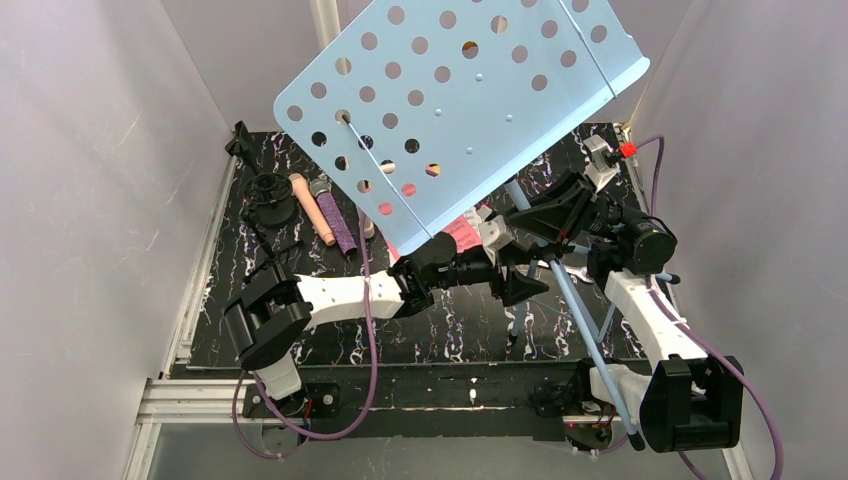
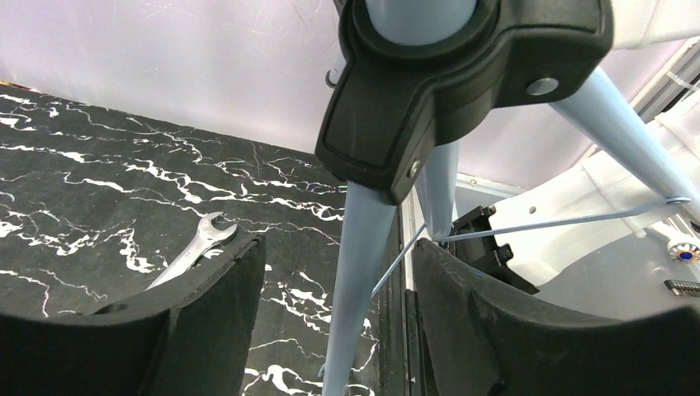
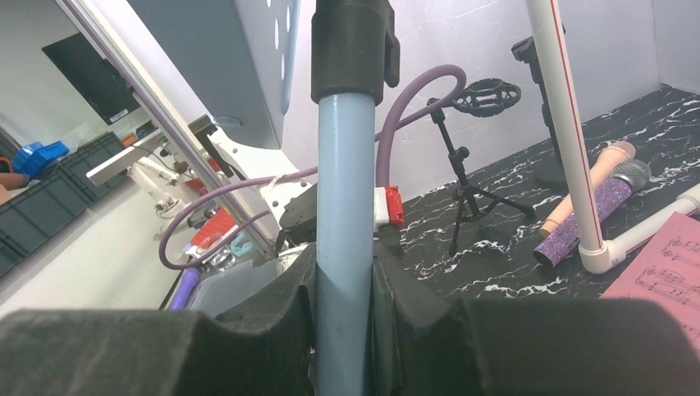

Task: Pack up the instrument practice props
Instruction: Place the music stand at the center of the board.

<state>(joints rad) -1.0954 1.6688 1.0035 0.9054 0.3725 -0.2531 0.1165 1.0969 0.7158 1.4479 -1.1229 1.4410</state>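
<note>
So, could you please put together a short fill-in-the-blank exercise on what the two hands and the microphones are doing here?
1. The right hand is shut on the music stand's ___ pole.
2. The left hand has its jaws ___ on either side of a tripod leg, not gripping it.
3. On the table, the peach microphone lies beside the ___ glitter microphone.
Missing words: light-blue; open; purple.
</note>
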